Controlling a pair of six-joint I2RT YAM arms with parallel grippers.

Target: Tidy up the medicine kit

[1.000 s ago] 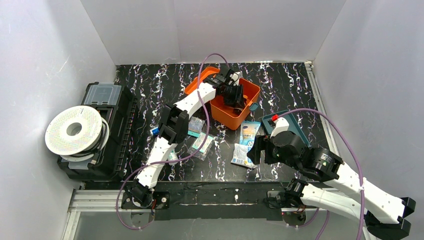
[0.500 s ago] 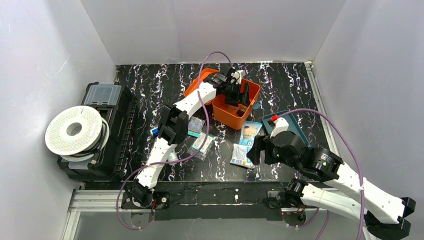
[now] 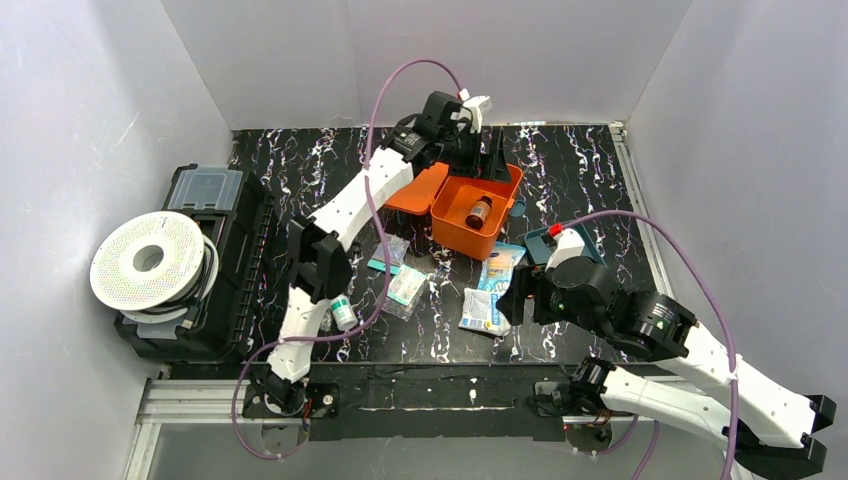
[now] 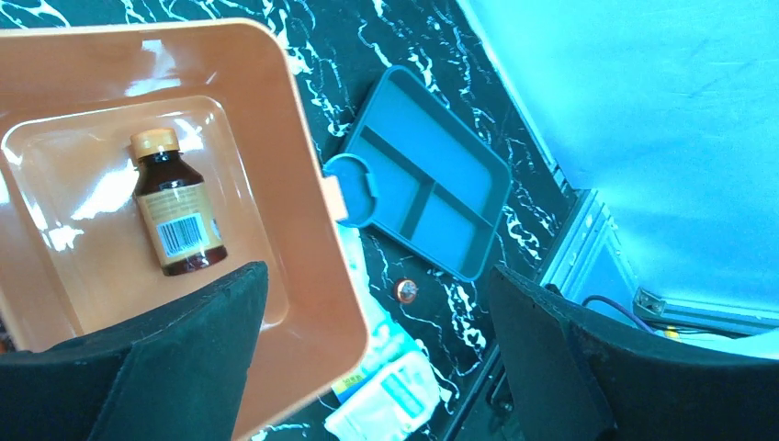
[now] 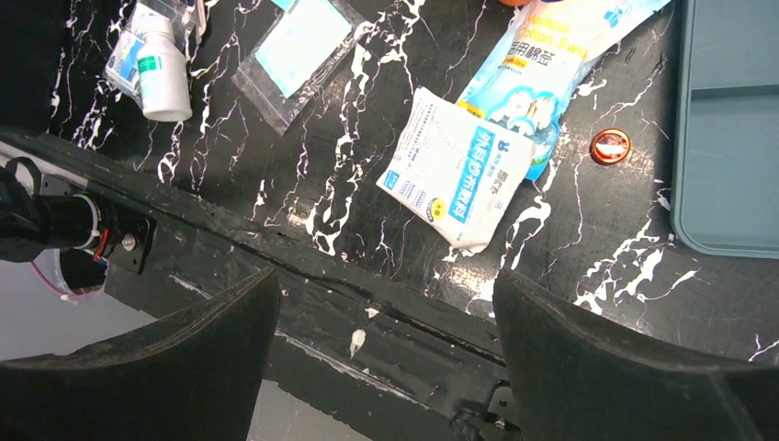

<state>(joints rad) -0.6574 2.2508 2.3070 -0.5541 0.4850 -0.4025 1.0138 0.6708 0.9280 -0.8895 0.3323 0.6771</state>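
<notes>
The orange medicine kit (image 3: 455,228) stands open at the back middle of the table, its lid (image 3: 413,192) laid to the left. A brown bottle (image 3: 479,212) with an orange cap lies inside it, also in the left wrist view (image 4: 174,216). My left gripper (image 3: 492,160) hangs open and empty above the kit's far edge; its wrist view (image 4: 377,367) looks down past the kit's wall (image 4: 303,184). My right gripper (image 3: 512,300) is open and empty above a white packet (image 3: 480,310), near the table's front edge (image 5: 386,367).
A dark teal divided tray (image 3: 545,243) lies right of the kit. A blue-white packet (image 5: 551,64), a white packet (image 5: 459,170), a small orange disc (image 5: 610,145), clear bags (image 3: 405,285) and a white bottle (image 3: 343,312) lie in front. A black case (image 3: 205,190) and spool (image 3: 150,262) stand left.
My left gripper has risen out of the kit and moved back, leaving the brown bottle lying inside. The right arm has barely moved.
</notes>
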